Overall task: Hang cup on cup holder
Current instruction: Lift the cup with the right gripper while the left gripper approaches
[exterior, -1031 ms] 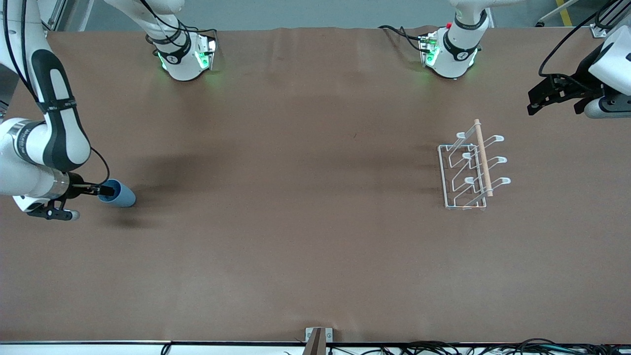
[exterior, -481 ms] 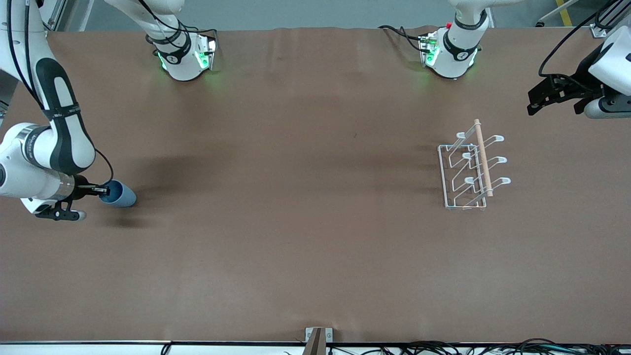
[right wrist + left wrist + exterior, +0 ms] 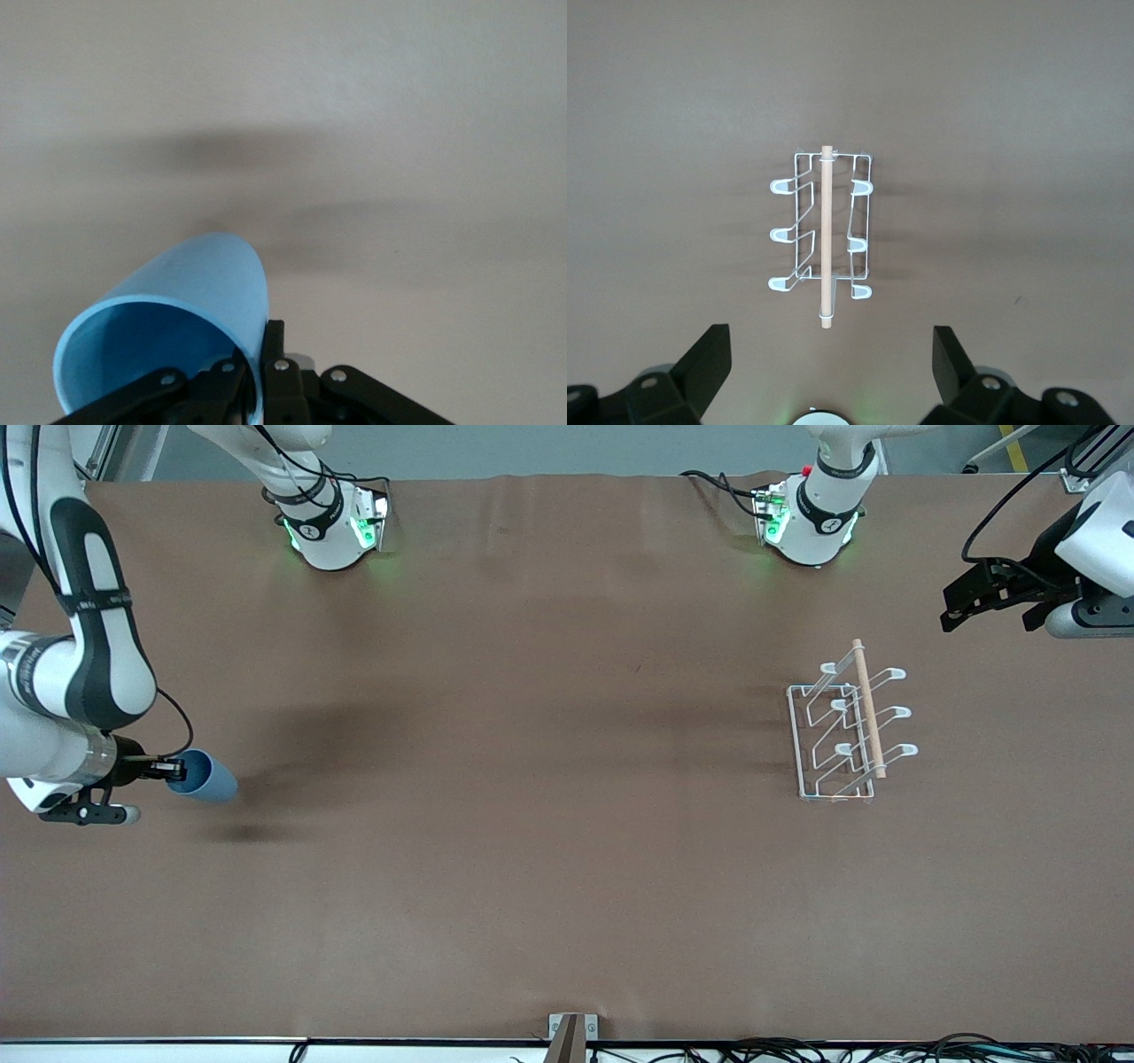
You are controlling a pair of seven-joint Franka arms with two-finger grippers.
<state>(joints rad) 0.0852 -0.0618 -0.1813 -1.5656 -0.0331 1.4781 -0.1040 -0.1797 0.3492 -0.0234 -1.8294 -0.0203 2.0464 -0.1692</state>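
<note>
The light blue cup (image 3: pixel 205 778) lies on its side in the air at the right arm's end of the table, its shadow on the cloth below. My right gripper (image 3: pixel 174 770) is shut on the cup's rim, one finger inside and one outside; in the right wrist view the cup (image 3: pixel 173 323) fills the lower part and the gripper (image 3: pixel 257 376) pinches its wall. The white wire cup holder (image 3: pixel 846 726) with a wooden rod stands toward the left arm's end, prongs bare. My left gripper (image 3: pixel 952 607) is open, high beside the holder; its wrist view shows the holder (image 3: pixel 824 226) below.
The brown cloth (image 3: pixel 532 824) covers the whole table. The two arm bases (image 3: pixel 332 527) (image 3: pixel 811 522) stand along the edge farthest from the front camera. A small bracket (image 3: pixel 571 1032) sits at the nearest edge.
My right gripper has lifted the cup a little and drawn it slightly toward the right arm's end; its shadow has parted from it. The left gripper has shifted slightly.
</note>
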